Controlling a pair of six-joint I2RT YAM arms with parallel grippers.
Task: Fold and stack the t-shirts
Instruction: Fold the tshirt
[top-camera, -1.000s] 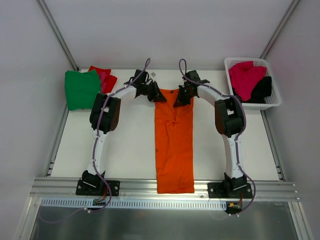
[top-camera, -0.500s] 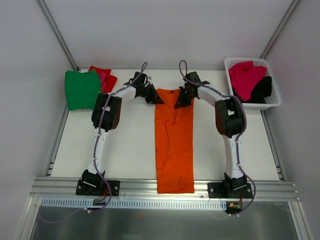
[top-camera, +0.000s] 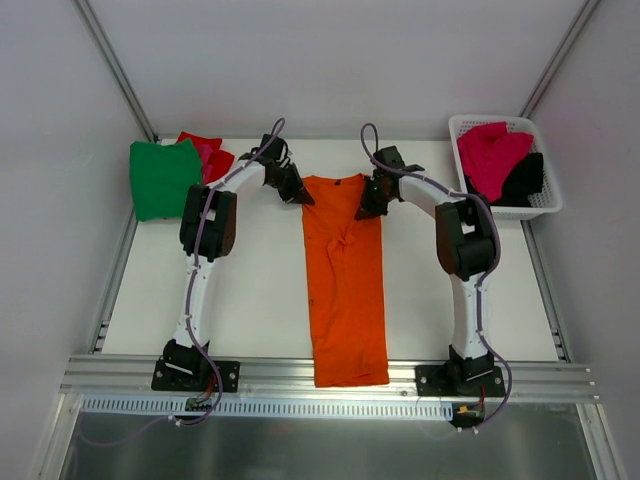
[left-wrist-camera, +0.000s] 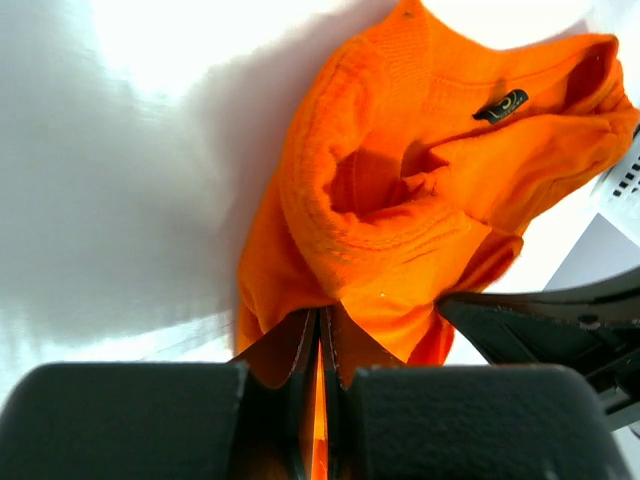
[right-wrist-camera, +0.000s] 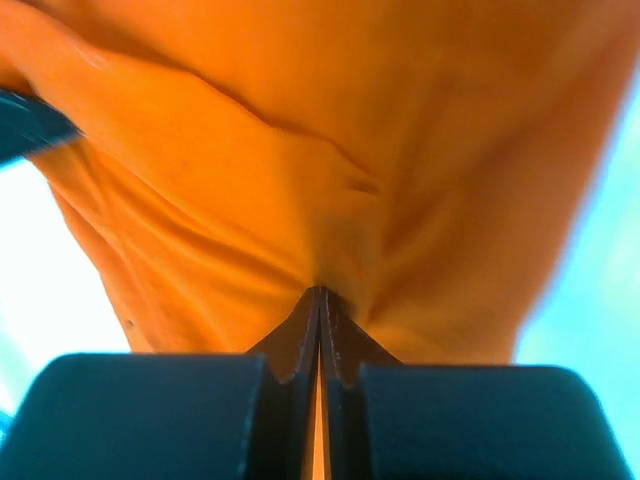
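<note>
Open table (top-camera: 260, 290) flanking the orange t-shirt (top-camera: 345, 290), green t-shirt (top-camera: 160, 180) far left — basket (top-camera: 510, 213) far right

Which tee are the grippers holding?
The orange t-shirt, spread lengthwise mid-table: left gripper is shut on a collar-end corner and right gripper on the cloth below the collar. The green t-shirt and red t-shirt sit far left; the pink t-shirt and black t-shirt are in the basket.
</note>
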